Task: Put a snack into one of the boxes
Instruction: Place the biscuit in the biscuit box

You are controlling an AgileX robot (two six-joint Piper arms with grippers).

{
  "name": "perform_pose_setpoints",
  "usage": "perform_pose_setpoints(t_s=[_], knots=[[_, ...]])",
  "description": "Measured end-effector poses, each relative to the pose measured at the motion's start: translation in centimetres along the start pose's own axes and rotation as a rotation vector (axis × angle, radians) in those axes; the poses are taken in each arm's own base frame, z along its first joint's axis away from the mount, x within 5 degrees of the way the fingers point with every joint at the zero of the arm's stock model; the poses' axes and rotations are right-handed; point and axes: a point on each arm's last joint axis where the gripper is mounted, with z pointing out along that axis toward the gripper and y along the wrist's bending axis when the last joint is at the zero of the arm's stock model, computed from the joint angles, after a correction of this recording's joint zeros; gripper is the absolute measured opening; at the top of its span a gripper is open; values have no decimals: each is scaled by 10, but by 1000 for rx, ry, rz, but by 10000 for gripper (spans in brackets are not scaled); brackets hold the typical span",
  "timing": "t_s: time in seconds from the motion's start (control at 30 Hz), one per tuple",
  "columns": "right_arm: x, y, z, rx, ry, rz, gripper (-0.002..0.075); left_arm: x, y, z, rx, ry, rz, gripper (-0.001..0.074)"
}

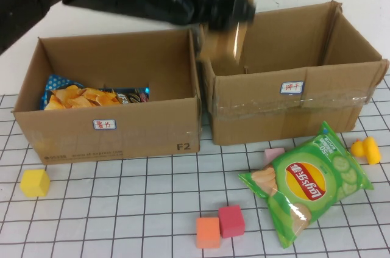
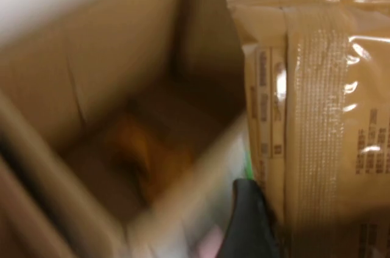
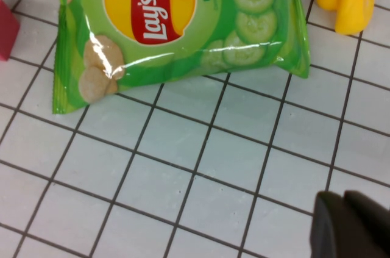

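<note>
L gripper (image 1: 226,9) holding tan snack pack (image 1: 231,20) over the near-left corner of the R box (image 1: 292,96); R gripper (image 3: 350,224) closed, empty.

L to R: yellow cube (image 1: 35,183) sitting in front of L box (image 1: 109,130), which is holding a chip bag (image 1: 91,96) w/ its lower part hidden by the front wall. L arm is reaching across above it, blurred; jaws standing wide, clamping the pack, whose top is cut off by frame edge. Wrist cam is showing the pack's back seam and box interior, too blurred to read contents. On the table (image 1: 122,221): orange cube (image 1: 208,232), red cube (image 1: 231,221), green Lay's bag (image 1: 308,182) lying flat, pink block (image 1: 273,155) partly hidden behind it, yellow duck (image 1: 366,150). R gripper is out of high view, hovering above the grid near the Lay's bag, only its tips showing.
</note>
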Motion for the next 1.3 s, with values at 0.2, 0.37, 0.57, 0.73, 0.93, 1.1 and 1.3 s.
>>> perform_pose_setpoints(t_s=[0.2,0.37,0.57,0.73,0.93,1.1,1.3], knots=[[0,0,0,2,-3,0,-1,-20,27,37,-82,-339,-96,450],[0,0,0,2,-3,0,-1,-2,58,87,-147,-388,-261,451],[0,0,0,2,-3,-2,-1,26,85,137,-201,-336,-305,450],[0,0,0,2,-3,-8,-1,28,84,147,-184,-291,-204,450],[0,0,0,2,-3,-10,-1,30,71,149,-145,-207,85,473],[0,0,0,2,-3,-10,-1,31,60,152,-119,-183,212,559],[0,0,0,1,-4,-10,-1,12,43,135,-98,-224,300,502]])
